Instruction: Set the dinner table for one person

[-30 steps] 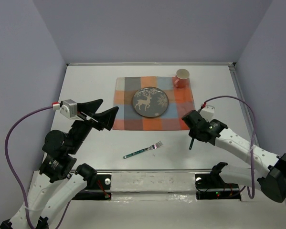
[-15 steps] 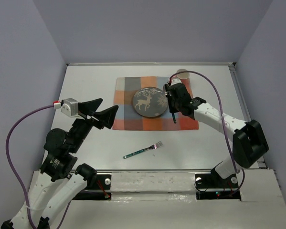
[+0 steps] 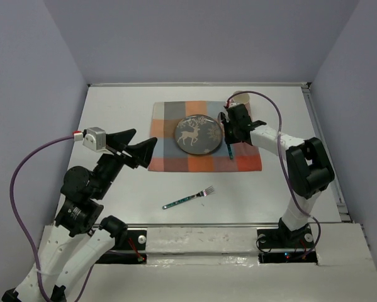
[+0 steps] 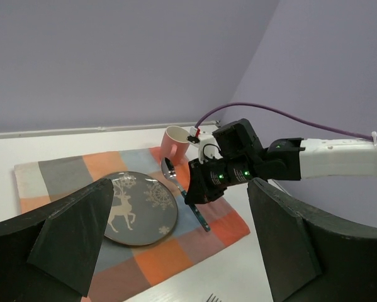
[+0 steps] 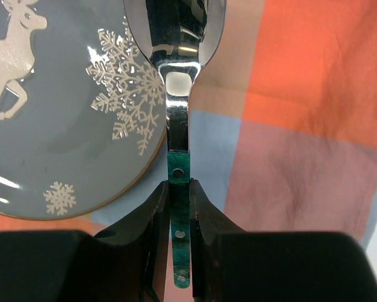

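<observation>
Presently, as seen from above the rig:

1. Dinner table [image 3: 112, 113]: white top, filling the floor of the enclosure and carrying every item below.
2. Checked mat [image 3: 169, 157]: orange and blue, lying toward the far middle of the table, unmoved.
3. Plate [image 3: 199, 135]: grey with a white reindeer and snowflakes, lying on the mat, unmoved.
4. Cup [image 4: 175, 141]: pink, at the mat's far right corner, just behind the right wrist.
5. Fork [image 3: 188, 198]: green handle, lying on bare table near of the mat, in the same spot as a second ago.
6. Spoon [image 5: 177, 94]: green handle and shiny bowl, running alongside the plate's right rim. Whether it touches the mat cannot be told.
7. Right gripper [image 5: 179, 195]: fingers pinched onto the spoon's handle. A second ago it hung over bare table off the mat's near right corner; it now sits above the mat's right part, just beside the plate.
8. Left gripper [image 3: 145, 137]: fingers spread wide, holding nothing, raised left of the mat, barely shifted.
</observation>
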{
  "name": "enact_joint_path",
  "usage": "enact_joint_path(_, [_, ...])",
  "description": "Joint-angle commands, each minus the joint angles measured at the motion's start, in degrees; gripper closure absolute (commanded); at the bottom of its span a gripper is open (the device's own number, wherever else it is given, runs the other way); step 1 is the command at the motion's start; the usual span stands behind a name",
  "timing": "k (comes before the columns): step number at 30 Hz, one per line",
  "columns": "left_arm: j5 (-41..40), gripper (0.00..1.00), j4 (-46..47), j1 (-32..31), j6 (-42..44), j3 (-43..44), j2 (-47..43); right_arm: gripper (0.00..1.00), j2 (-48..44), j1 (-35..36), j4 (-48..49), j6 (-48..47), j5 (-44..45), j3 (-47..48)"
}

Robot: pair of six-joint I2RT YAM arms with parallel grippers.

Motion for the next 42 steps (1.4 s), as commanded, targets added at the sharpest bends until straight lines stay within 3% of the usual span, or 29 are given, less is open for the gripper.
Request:
enact_joint_path(1, [0.75,0.01,2.64,0.44,0.40,-0.26,0.92,1.00,1.32,-1.28,4.02,1.78,-1.34,3.81])
enact_joint_path(15, [0.84,0.01,2.91,0.71,0.23,-0.53,2.76,1.00,6.16,-2.95,4.37,5.21,1.82,5.56])
enact_joint_path(20, [0.49,0.01,2.82,1.06,0.40,-0.53,3.20,0.96,7.74,-2.95,4.45,6.08,4.45,6.00])
enact_joint_path(26, [0.66,0.01,2.73,0.97,0.23,-0.53,4.52,0.79,7.13,-2.95,4.54,8.81,5.79,4.78])
enact_joint_path(31, [3.30,0.01,2.56,0.97,-1.44,-0.79,8.47,0.55,3.62,-2.95,4.98,9.34,1.31,3.63])
enact_joint_path(38, [10.24,0.01,-0.51,0.97,-6.89,-4.56,15.59,0.51,-6.83,-2.95,8.57,9.52,-8.26,-4.00])
enact_joint_path(42, [13.31,0.01,-8.67,0.88,-8.91,-4.92,21.64,0.50,-16.13,-2.95,11.04,9.69,-11.09,-11.46])
